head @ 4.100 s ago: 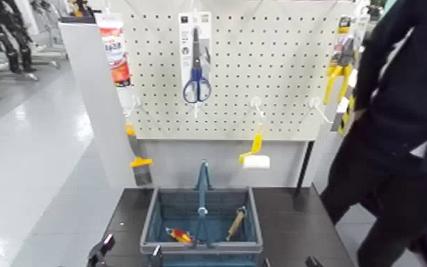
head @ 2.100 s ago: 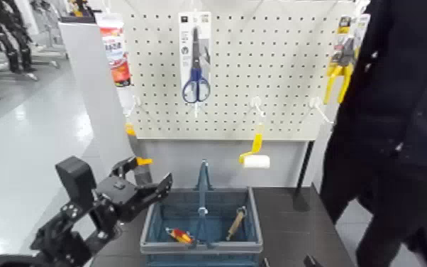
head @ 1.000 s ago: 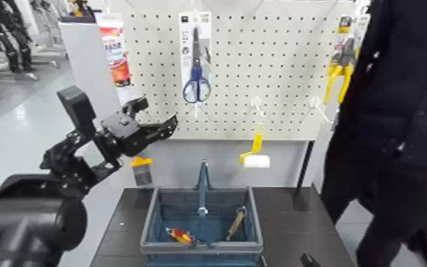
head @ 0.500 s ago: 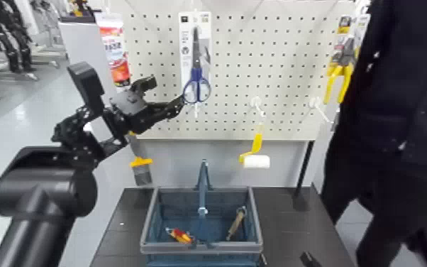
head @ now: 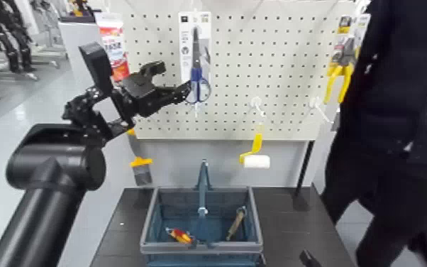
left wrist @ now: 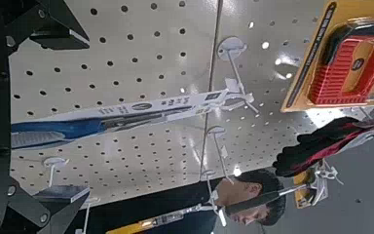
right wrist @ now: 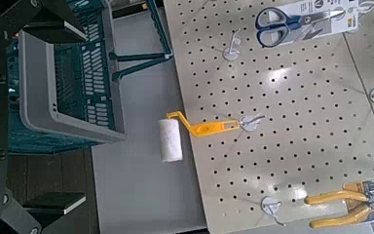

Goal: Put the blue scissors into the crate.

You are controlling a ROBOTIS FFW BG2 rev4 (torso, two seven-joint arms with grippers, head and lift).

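Observation:
The blue scissors [head: 196, 67] hang on their tall white card at the top middle of the pegboard, blue loops at the bottom. My left gripper [head: 177, 79] is raised to the board, open, with its fingertips just left of the blue loops. In the left wrist view the card and scissors [left wrist: 127, 115] lie between the spread fingers [left wrist: 56, 29], and I cannot tell if they touch. The blue-grey crate [head: 253, 213] stands on the table below, also in the right wrist view [right wrist: 49, 93]. My right gripper [right wrist: 10, 117] is low at the table's front, open and empty.
A person in dark clothes [head: 401, 121] stands close at the right. Yellow pliers [head: 338, 67], a yellow-handled paint roller [head: 254, 155] and a red pack [head: 114, 46] hang on the board. A screwdriver [head: 235, 222] and a red tool [head: 178, 235] lie in the crate.
My left arm has risen from beside the crate to the pegboard and reached right, bringing its open gripper up to the scissors' blue loops. The person still stands on the right.

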